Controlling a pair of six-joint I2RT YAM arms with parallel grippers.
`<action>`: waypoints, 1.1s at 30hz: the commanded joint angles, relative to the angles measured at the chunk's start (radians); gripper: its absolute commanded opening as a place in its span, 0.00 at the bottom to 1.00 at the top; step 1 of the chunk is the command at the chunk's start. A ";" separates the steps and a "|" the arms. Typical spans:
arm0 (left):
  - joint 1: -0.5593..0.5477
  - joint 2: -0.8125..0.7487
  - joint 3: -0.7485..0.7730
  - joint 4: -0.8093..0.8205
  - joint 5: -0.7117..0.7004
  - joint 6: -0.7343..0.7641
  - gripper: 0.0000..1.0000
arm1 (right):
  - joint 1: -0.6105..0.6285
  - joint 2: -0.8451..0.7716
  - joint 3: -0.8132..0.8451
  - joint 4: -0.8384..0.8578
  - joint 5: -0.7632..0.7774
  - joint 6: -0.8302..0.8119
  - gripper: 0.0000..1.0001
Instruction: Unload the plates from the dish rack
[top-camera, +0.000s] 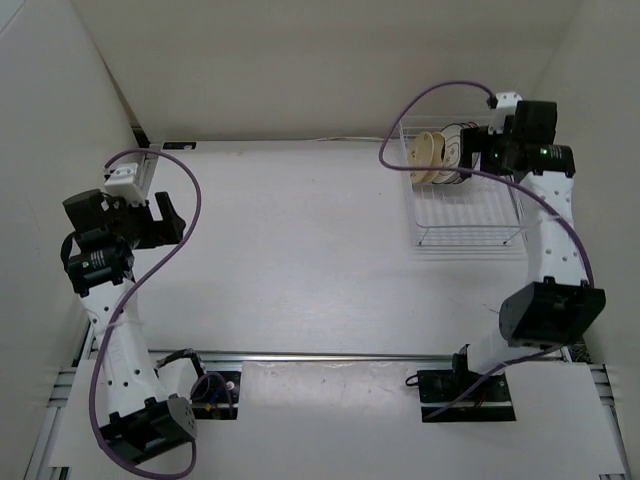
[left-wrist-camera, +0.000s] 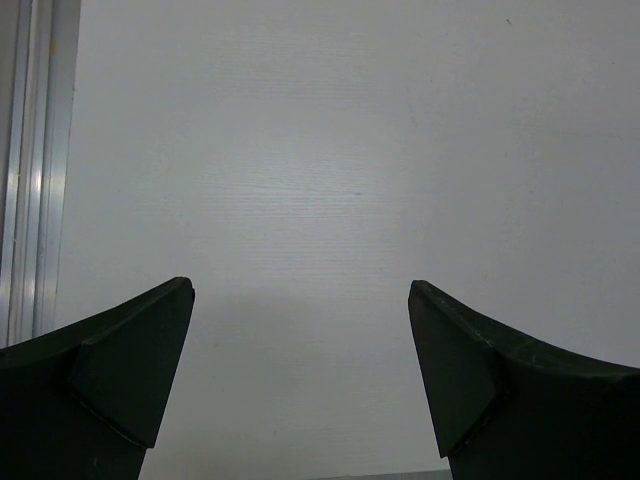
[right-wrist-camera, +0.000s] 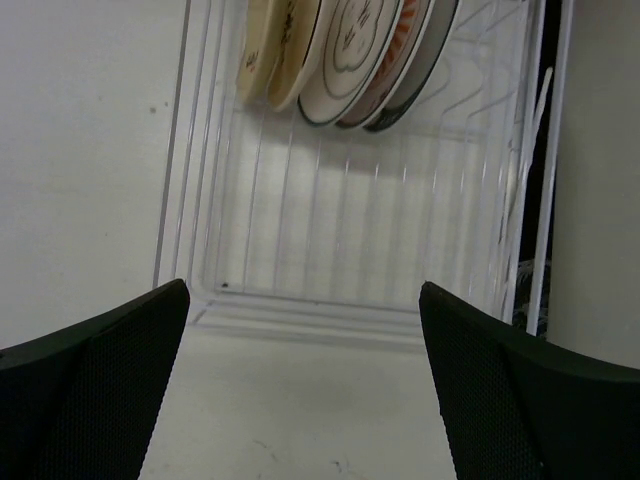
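Observation:
The dish rack (top-camera: 470, 225) of thin white wire stands at the back right of the table. Several plates stand on edge at its far end: two tan ones (top-camera: 425, 155) on the left and white ones (top-camera: 455, 150) beside them. My right gripper (top-camera: 476, 148) hovers above the rack by the plates, open and empty. In the right wrist view the gripper (right-wrist-camera: 302, 288) is open over the rack (right-wrist-camera: 330, 230). At the top there are the tan plates (right-wrist-camera: 262, 50), a dark-ringed white plate (right-wrist-camera: 350, 60) and an orange-red one (right-wrist-camera: 392, 55). My left gripper (top-camera: 170, 220) (left-wrist-camera: 300, 284) is open and empty over bare table at the far left.
White enclosure walls close in the back and both sides. An aluminium rail (left-wrist-camera: 30, 170) runs along the table's left edge. Purple cables (top-camera: 420, 100) loop from both arms. The arm bases (top-camera: 465, 385) sit at the near edge.

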 joint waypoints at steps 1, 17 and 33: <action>0.002 0.024 0.047 -0.029 0.029 -0.006 0.99 | 0.000 0.098 0.188 -0.020 0.015 -0.006 0.99; -0.021 0.332 0.192 -0.007 -0.005 -0.006 0.99 | 0.152 0.517 0.557 0.064 0.118 -0.054 0.65; -0.074 0.523 0.271 -0.007 0.007 -0.006 0.99 | 0.161 0.715 0.610 0.211 0.075 0.003 0.51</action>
